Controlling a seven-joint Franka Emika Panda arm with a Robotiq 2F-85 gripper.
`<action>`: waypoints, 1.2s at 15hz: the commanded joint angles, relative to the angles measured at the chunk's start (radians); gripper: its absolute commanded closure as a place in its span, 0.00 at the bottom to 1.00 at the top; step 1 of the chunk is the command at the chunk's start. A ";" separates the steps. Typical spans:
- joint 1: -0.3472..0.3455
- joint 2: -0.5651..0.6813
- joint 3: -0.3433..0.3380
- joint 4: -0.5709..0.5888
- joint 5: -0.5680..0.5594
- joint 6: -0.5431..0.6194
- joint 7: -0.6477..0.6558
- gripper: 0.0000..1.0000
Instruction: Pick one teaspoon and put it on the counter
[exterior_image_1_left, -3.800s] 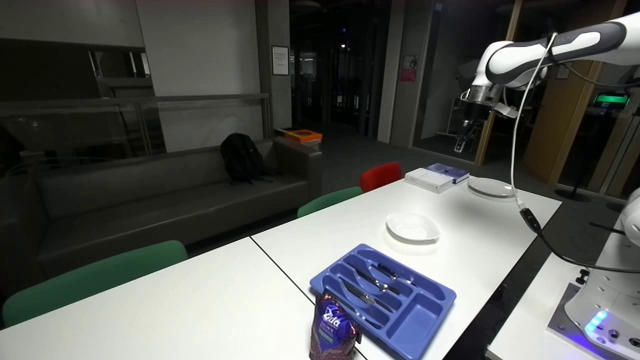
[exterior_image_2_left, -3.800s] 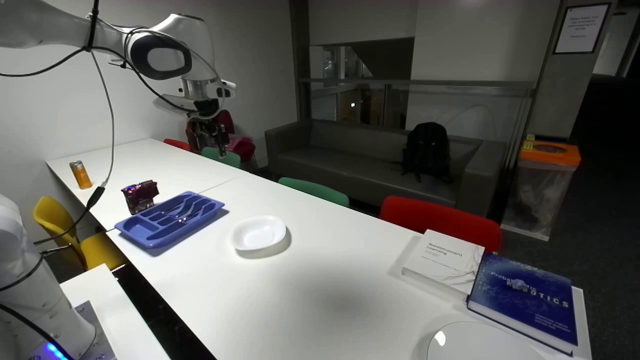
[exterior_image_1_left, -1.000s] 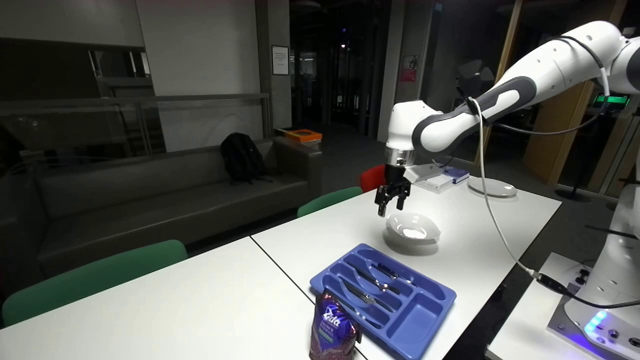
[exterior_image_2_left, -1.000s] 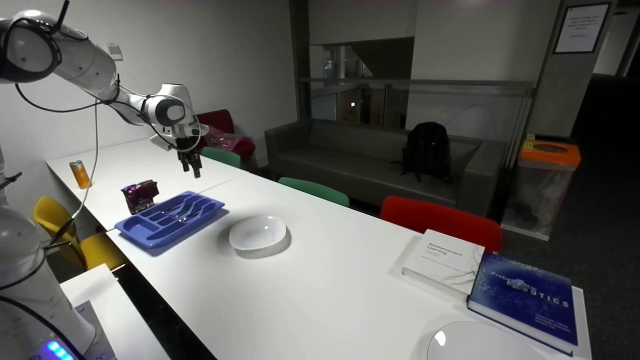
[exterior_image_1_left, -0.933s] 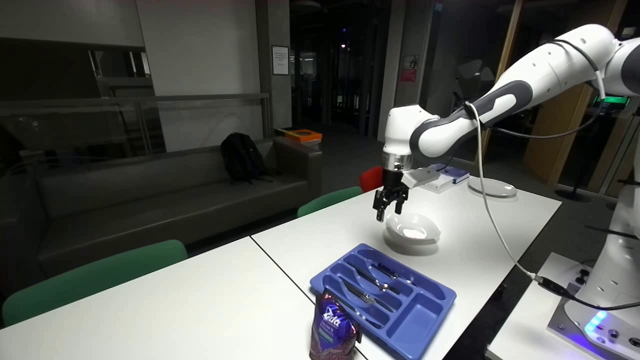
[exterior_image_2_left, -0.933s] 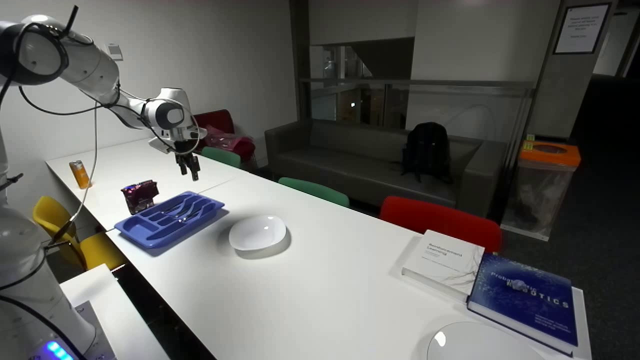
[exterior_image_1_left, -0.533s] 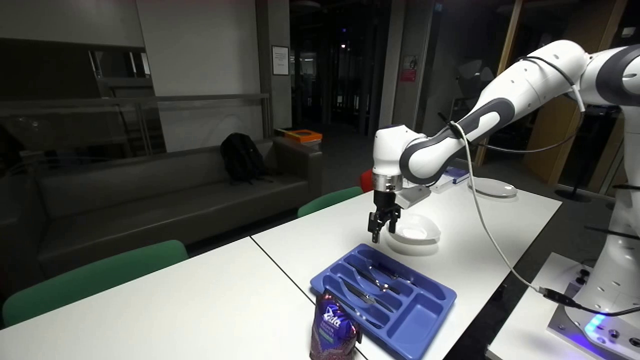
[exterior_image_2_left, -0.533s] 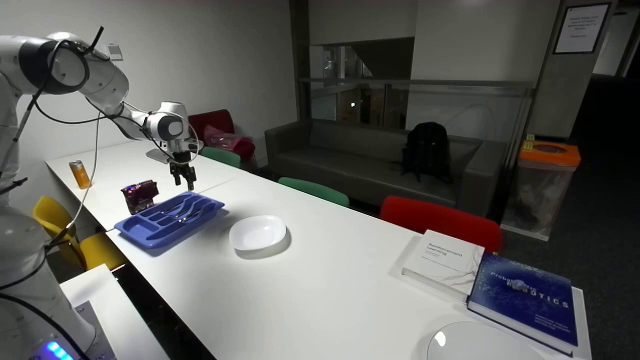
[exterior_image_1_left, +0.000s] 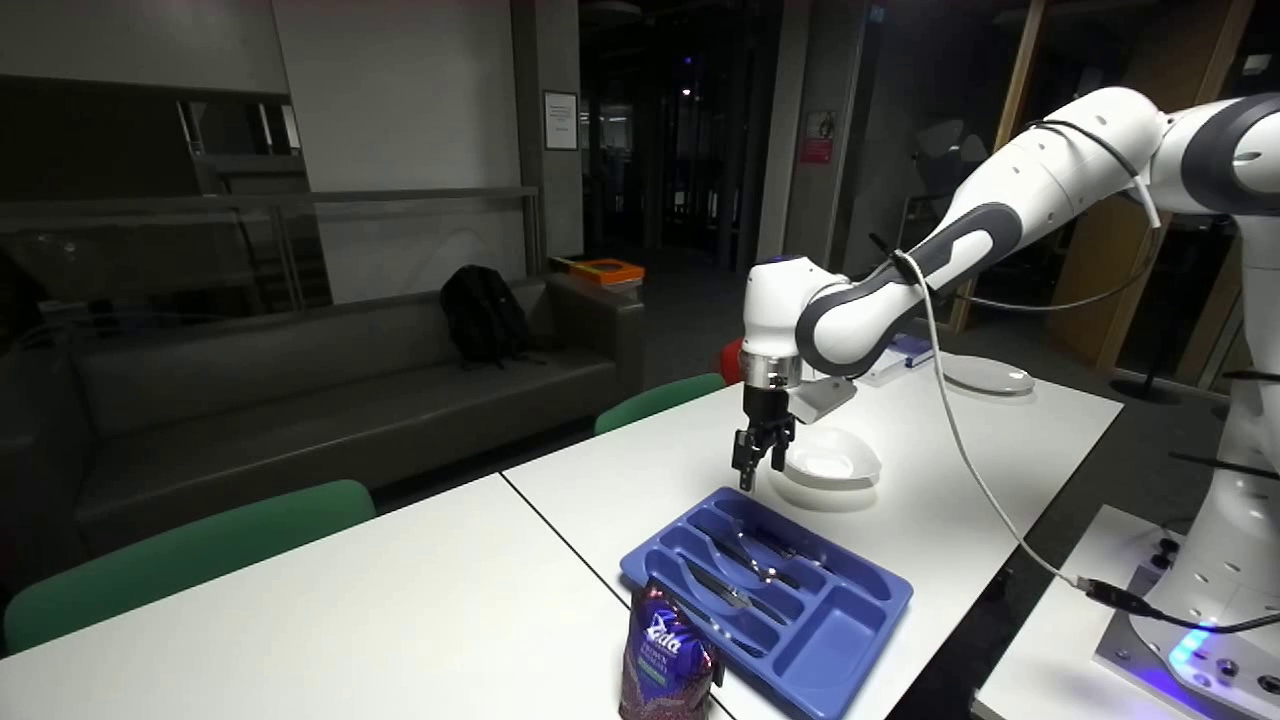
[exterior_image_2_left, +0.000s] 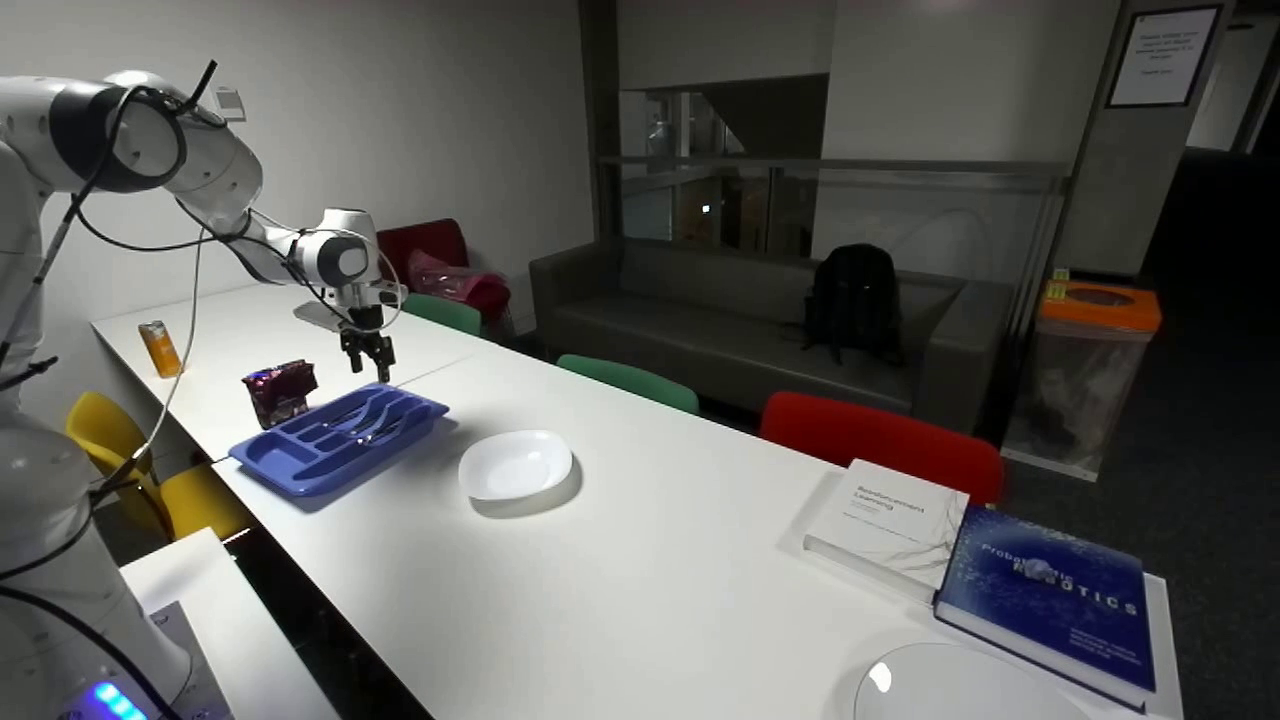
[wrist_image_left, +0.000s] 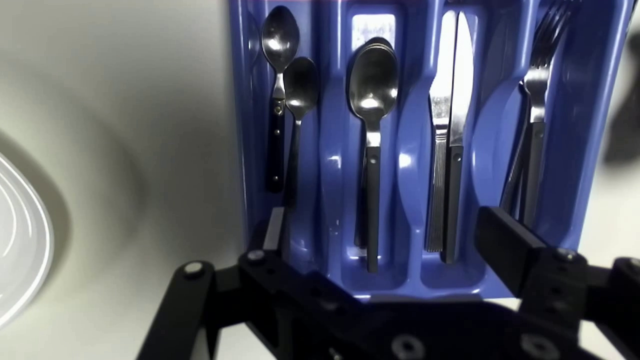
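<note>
I have a long white desk (exterior_image_1_left: 390, 570) under my arm (exterior_image_1_left: 1045, 170), in a dim room; both exterior views give me a grey sofa (exterior_image_1_left: 300, 370) with a black backpack (exterior_image_1_left: 487, 315) on it. An exterior view alone gives me an orange can (exterior_image_2_left: 160, 348) and a yellow chair (exterior_image_2_left: 205, 500); every view picks out the blue tray (exterior_image_1_left: 830, 645) for me. The tray sits near a white bowl (exterior_image_2_left: 515, 468), with a purple bag (exterior_image_1_left: 665, 660) just beside it on the opposite side. In the compartment (wrist_image_left: 304, 230) nearest the bowl, a black-handled teaspoon (wrist_image_left: 278, 102) lies right beside a slimmer teaspoon (wrist_image_left: 301, 90); the next three hold stacked larger spoons (wrist_image_left: 373, 95), two knives (wrist_image_left: 462, 85), and a fork (wrist_image_left: 537, 95) beside another handle (wrist_image_left: 515, 172). My tool (wrist_image_left: 382, 222) hangs above the desk near one end of the tray, its fingers (wrist_image_left: 505, 237) spread far apart and gripping nothing.
</note>
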 joint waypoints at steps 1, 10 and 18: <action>0.014 0.006 -0.013 0.012 0.000 -0.016 -0.003 0.00; 0.045 0.090 -0.025 0.047 -0.034 -0.017 -0.001 0.00; 0.078 0.135 -0.040 0.098 -0.066 -0.031 -0.007 0.00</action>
